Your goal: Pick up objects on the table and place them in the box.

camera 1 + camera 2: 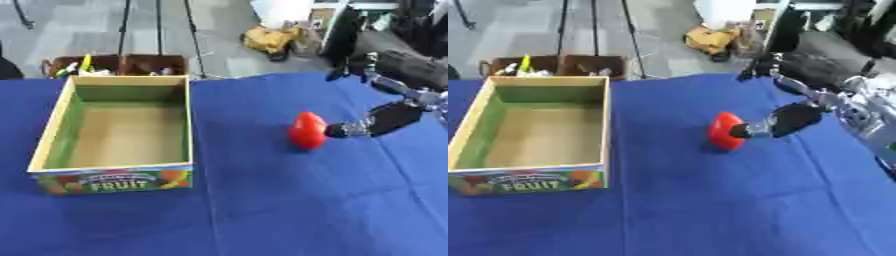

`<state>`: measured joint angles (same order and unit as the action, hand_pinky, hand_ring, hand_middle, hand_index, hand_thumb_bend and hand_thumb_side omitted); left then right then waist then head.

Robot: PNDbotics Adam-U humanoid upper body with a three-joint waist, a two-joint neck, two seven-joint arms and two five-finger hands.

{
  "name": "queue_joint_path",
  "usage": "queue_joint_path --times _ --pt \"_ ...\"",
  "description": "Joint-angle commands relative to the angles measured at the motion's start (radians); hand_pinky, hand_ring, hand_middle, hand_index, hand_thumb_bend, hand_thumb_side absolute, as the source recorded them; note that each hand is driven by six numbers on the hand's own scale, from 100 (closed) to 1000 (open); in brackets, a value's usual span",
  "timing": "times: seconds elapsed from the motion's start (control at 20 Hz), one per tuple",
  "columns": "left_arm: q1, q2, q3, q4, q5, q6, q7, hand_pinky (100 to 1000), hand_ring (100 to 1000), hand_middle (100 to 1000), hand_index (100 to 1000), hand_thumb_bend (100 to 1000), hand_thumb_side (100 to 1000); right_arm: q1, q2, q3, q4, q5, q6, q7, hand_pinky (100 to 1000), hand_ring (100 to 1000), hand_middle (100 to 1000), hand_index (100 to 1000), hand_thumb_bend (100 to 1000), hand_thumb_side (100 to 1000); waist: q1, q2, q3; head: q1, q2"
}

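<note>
A red rounded fruit [307,129] stands on the blue tablecloth [289,210], right of centre. My right hand [391,118] comes in from the right edge. It is open: one black finger [785,121] touches the fruit's right side, while the others stretch away toward the table's far edge [354,70]. Nothing is curled round the fruit. The cardboard box [118,180], labelled FRUIT on its front wall, sits at the left with nothing inside it. My left hand shows in neither view.
Beyond the table's far edge a brown crate [122,64] with small items stands on the floor, with thin black stand legs [159,30] behind it. A yellow bundle [271,39] and dark equipment [411,35] lie at the back right.
</note>
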<state>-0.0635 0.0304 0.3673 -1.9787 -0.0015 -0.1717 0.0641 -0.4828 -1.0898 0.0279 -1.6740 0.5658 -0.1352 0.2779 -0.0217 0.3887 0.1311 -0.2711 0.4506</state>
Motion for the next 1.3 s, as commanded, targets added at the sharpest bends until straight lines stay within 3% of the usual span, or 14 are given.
queue_joint_path --times 0.05,0.3,0.75,1.3 --pt "-0.006 0.007 -0.003 -0.021 -0.002 -0.001 -0.004 183 204 562 304 100 837 -0.028 -0.011 0.001 0.028 0.012 0.0 0.02 579 758 733 837 676 845 0.001 -0.015 0.001 0.038 0.021" --pt "-0.004 0.005 -0.004 -0.021 0.0 -0.003 -0.006 182 204 562 304 100 836 -0.058 0.007 0.013 0.075 0.018 0.002 0.041 575 756 729 838 693 840 0.007 -0.014 0.002 0.054 0.027" --pt "-0.007 0.003 -0.008 -0.021 0.001 -0.004 -0.011 181 205 564 302 100 836 -0.097 0.045 0.03 0.157 0.031 0.009 0.051 545 740 704 846 727 803 0.008 -0.007 0.008 -0.003 0.015" --pt "-0.01 -0.001 -0.008 -0.021 -0.003 -0.007 -0.013 179 205 565 301 100 835 -0.056 0.047 0.018 0.179 0.033 0.026 0.017 531 732 694 846 742 801 0.007 0.008 0.016 -0.02 -0.005"
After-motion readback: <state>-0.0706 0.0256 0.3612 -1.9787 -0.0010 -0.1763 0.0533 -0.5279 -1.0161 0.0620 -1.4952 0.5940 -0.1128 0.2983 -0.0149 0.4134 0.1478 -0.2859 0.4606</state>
